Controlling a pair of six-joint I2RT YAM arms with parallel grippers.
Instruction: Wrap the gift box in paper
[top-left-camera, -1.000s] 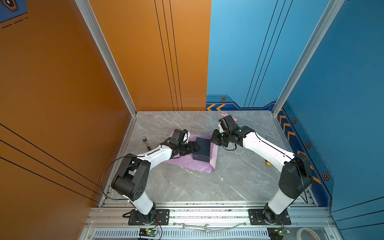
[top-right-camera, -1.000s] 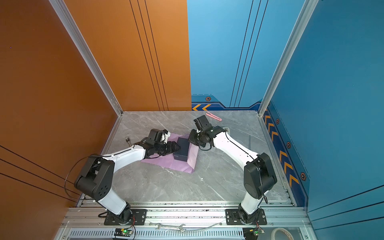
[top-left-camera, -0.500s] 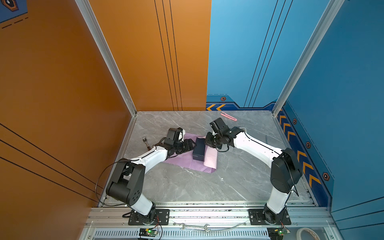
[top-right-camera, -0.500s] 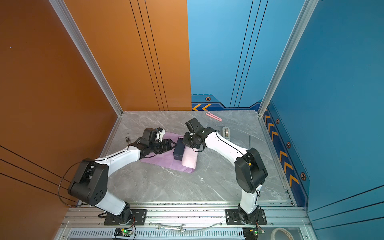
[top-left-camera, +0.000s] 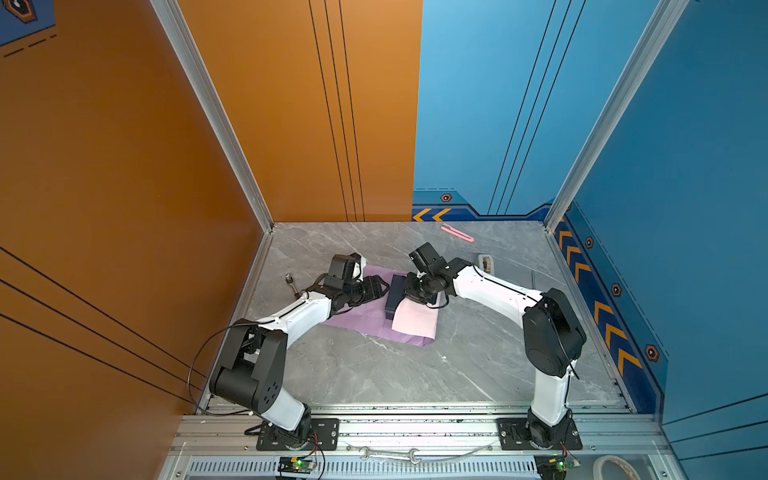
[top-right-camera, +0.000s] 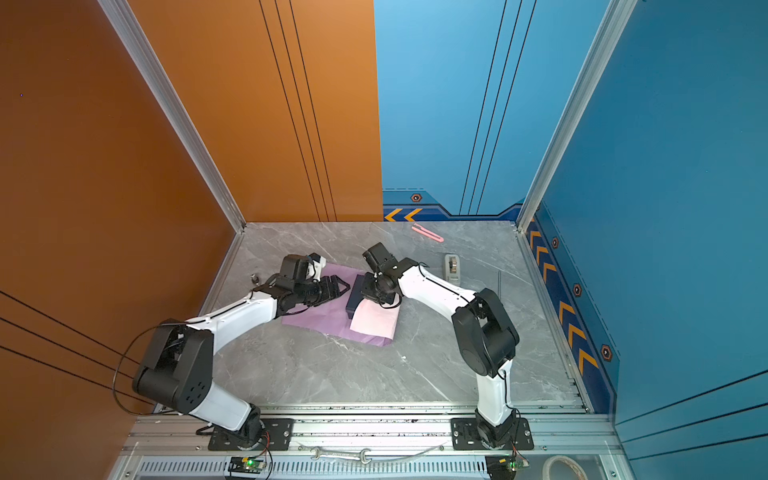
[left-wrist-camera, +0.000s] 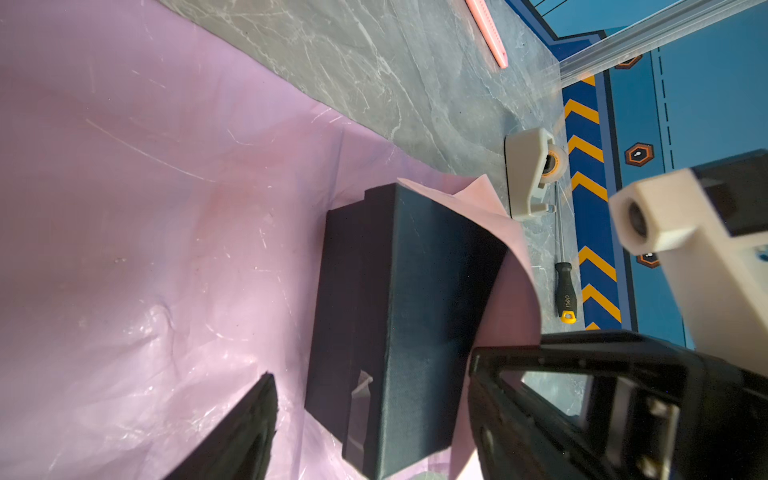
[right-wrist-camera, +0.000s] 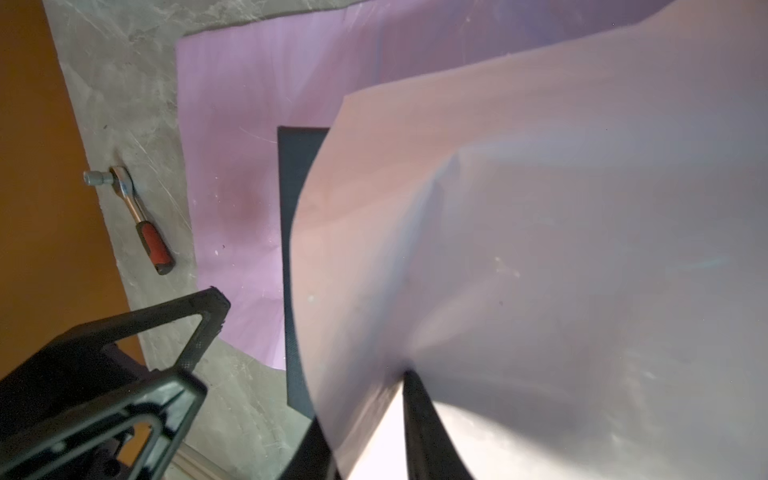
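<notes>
Looking at both top views, we see the paper (top-left-camera: 357, 322) lying lilac side up on the grey table (top-left-camera: 374, 374), just below frame ctr, w/ the gift box (top-left-camera: 392, 297) sitting on its right half. A pale pink flap (top-left-camera: 415, 322) of the same sheet is turned over the box from the right, so from above only a narrow dark strip along the box's left edge shows. In the left wrist view the flap rises at the box's far edge & curves above the lid, most of the lid bare beneath it. The left gripper (top-left-camera: 383, 287) points in from the left, jaws spread wide, tips just beside the box; we can't tell if they touch it, & nothing is pinched. The right gripper (top-left-camera: 409, 298) hangs over the box from the right, released, the flap draped against one finger (right-wrist-camera: 419, 424) but not clamped btw the two. Well apart, toward the upper right, lie a pink cutter (top-left-camera: 457, 232) & a beige tape dispenser (top-right-camera: 453, 266). A ratchet (top-left-camera: 291, 282) lies left of the paper, near the wall.
</notes>
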